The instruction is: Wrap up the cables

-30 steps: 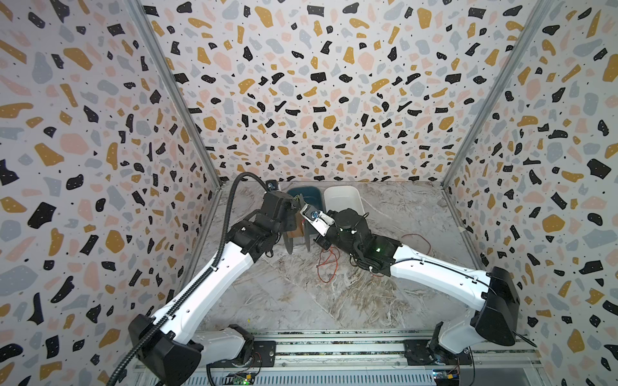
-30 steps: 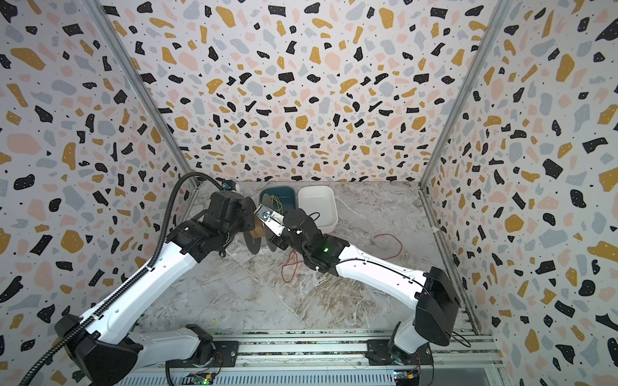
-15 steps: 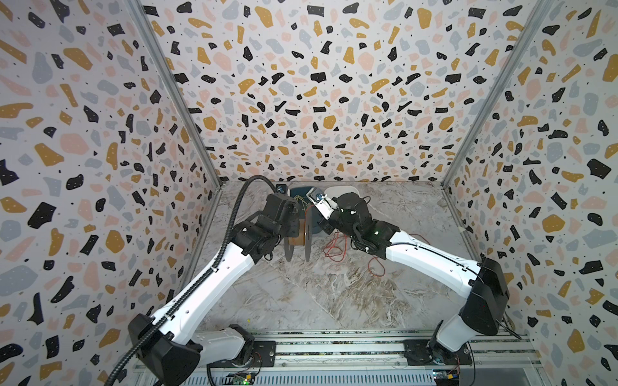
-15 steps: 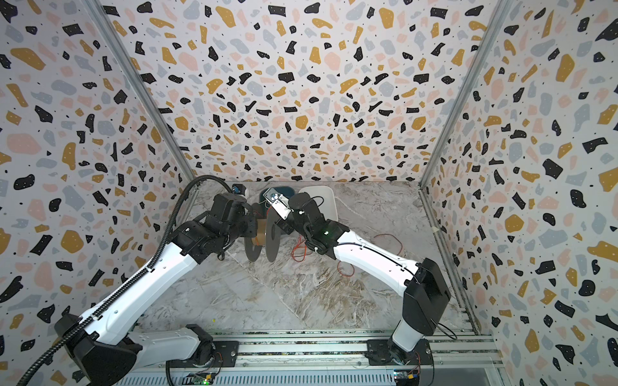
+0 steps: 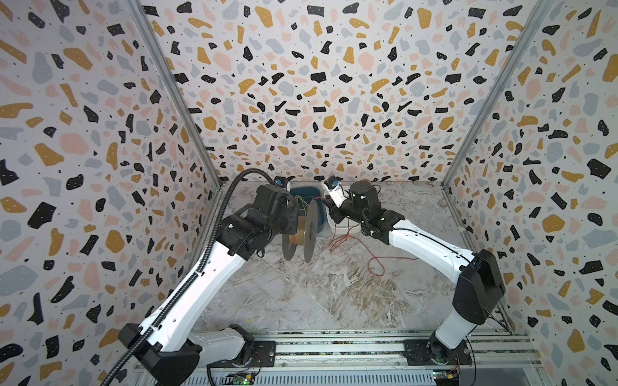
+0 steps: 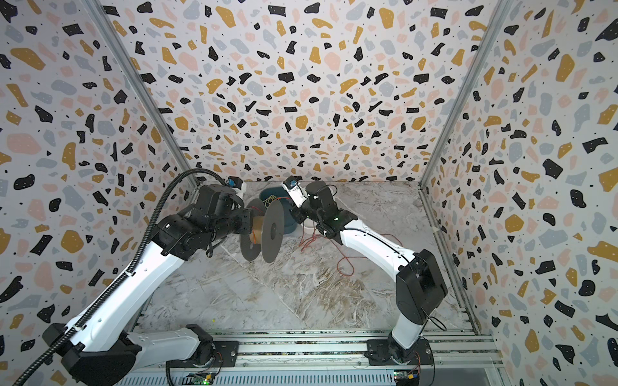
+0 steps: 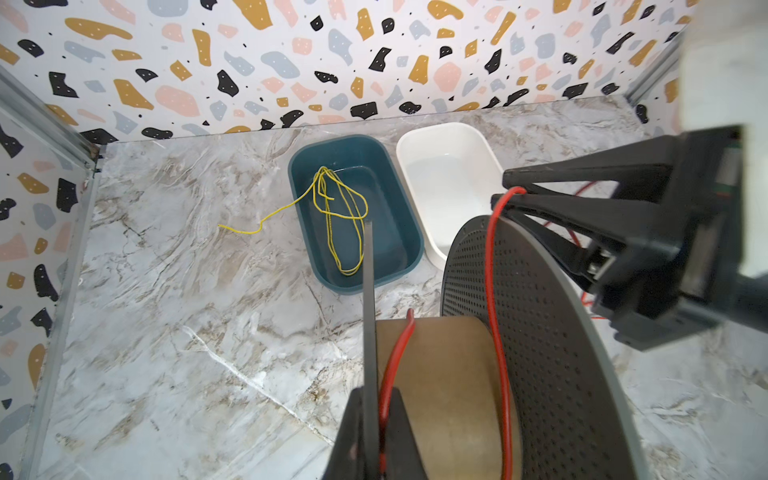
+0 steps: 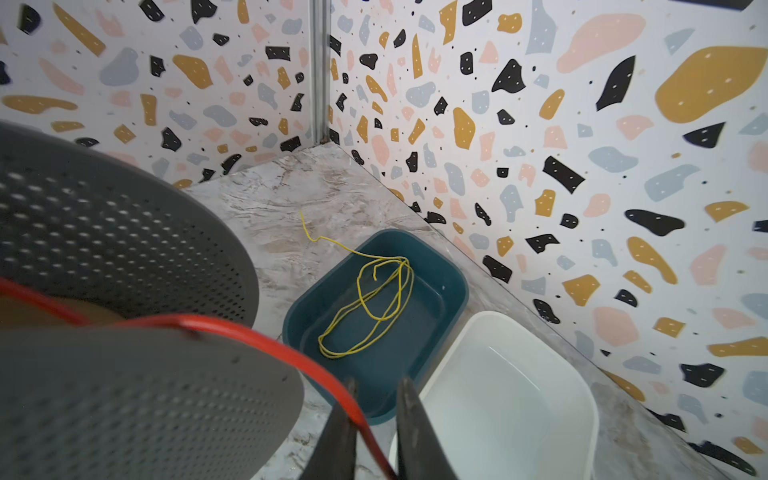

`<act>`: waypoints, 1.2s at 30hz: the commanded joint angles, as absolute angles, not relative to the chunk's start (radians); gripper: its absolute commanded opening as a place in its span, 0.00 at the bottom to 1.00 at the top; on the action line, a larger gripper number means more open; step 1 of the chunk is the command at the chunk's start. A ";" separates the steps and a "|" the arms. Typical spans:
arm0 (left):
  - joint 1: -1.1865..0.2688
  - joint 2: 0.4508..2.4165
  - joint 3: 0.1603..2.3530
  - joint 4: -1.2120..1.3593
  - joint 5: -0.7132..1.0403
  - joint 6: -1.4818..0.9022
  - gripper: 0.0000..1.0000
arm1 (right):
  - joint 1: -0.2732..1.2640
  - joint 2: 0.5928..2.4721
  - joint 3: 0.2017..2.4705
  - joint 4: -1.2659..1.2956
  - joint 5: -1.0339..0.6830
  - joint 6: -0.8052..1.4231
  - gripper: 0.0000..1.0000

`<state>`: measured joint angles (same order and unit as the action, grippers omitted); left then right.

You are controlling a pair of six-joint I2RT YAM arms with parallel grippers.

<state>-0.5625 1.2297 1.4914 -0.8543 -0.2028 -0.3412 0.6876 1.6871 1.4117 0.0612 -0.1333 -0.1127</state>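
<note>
A spool (image 5: 310, 230) (image 6: 272, 230) with two dark perforated flanges and a brown cardboard core (image 7: 440, 374) hangs above the floor. My left gripper (image 7: 374, 397) (image 5: 290, 219) is shut on the edge of one flange, with a strand of the red cable (image 7: 492, 270) pinched beside it. The cable runs from the core over the other flange's rim to my right gripper (image 8: 378, 382) (image 7: 500, 190) (image 5: 329, 205). Its fingers stand apart, and the cable (image 8: 266, 340) passes between them along one finger. The rest of the cable (image 5: 371, 257) (image 6: 341, 264) lies in loose loops on the floor.
A teal tub (image 7: 303, 216) (image 8: 453, 286) at the back holds a thin yellow-green wire (image 7: 340, 224), one end trailing onto the floor. A white tub (image 7: 449, 137) (image 8: 540, 374) stands right beside it. Patterned walls close in on three sides.
My right gripper has swung from beside the spool towards the back wall, bringing the red cable over the flange's rim, and its jaws have parted. The left gripper still holds the spool.
</note>
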 commanded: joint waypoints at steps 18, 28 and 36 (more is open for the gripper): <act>-0.563 1.241 1.807 -0.897 -0.105 -0.372 0.00 | 0.601 1.653 1.105 0.293 -0.524 0.027 0.21; -0.563 1.259 1.834 -0.885 -0.080 -0.385 0.00 | 0.603 1.513 0.934 0.363 -0.552 0.070 0.39; -0.561 1.269 1.865 -0.911 -0.084 -0.373 0.00 | 0.603 1.387 0.831 0.398 -0.436 0.096 0.64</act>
